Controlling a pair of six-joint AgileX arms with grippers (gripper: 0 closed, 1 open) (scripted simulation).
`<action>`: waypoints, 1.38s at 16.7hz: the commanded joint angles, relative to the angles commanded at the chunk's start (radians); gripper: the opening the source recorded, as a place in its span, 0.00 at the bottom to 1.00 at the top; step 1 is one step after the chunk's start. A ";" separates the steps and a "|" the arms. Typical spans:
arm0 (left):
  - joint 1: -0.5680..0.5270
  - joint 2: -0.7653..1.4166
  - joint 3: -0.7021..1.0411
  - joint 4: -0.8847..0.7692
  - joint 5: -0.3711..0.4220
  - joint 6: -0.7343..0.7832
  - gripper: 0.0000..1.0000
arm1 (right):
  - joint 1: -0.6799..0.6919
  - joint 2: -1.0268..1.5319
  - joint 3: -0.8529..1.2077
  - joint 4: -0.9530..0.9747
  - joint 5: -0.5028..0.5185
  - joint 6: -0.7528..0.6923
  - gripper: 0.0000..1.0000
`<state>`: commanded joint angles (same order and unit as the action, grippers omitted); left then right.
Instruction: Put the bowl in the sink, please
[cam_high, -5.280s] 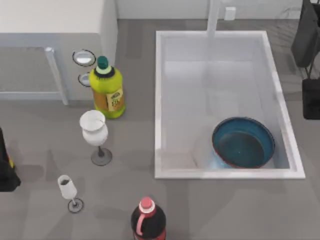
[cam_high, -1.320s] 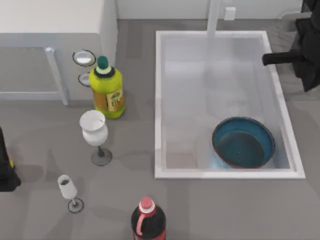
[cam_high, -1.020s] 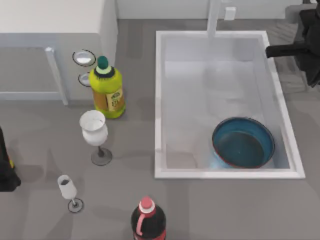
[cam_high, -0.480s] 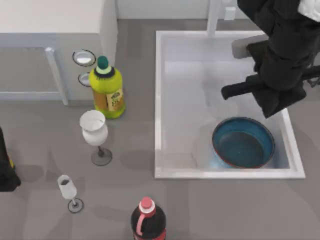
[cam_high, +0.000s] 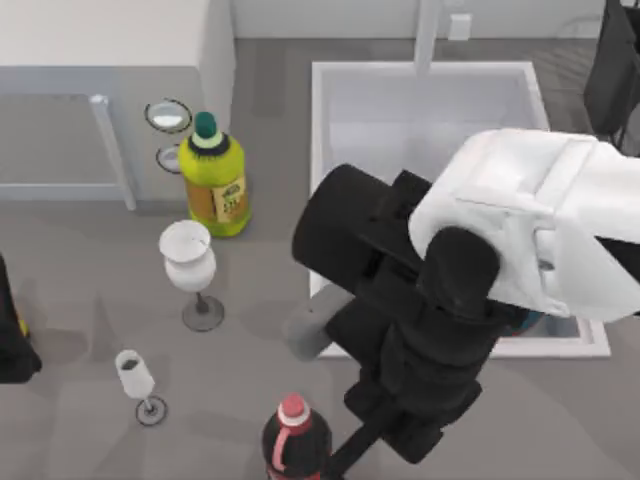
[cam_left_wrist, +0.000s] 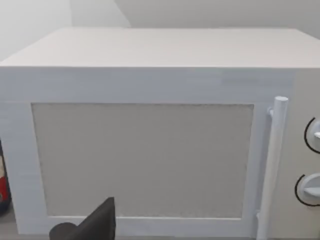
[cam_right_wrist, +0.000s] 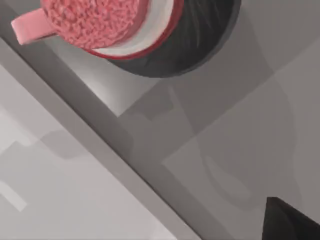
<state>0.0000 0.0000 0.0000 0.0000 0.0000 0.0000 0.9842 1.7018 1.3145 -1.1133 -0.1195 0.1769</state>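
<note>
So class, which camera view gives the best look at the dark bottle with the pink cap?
The right wrist view: the dark bottle is seen close from above, pink cap and dark shoulder plain. The top view has it at the near table edge, partly cut off, beside the right arm. The left wrist view faces the microwave.

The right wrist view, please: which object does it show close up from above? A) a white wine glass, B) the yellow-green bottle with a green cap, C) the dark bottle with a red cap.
C: a red cap on a dark bottle fills that view's upper part, matching the bottle beside the right arm.
</note>
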 joint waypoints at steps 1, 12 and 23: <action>0.000 0.000 0.000 0.000 0.000 0.000 1.00 | 0.065 -0.031 -0.040 0.054 -0.014 -0.003 0.00; 0.000 0.000 0.000 0.000 0.000 0.000 1.00 | 0.308 -0.276 -0.327 0.927 0.111 -0.040 0.00; 0.000 0.000 0.000 0.000 0.000 0.000 1.00 | -0.138 -0.214 -0.515 1.784 0.613 -0.121 0.00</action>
<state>0.0000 0.0000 0.0000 0.0000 0.0000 0.0000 0.8466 1.4878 0.7995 0.6703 0.4936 0.0561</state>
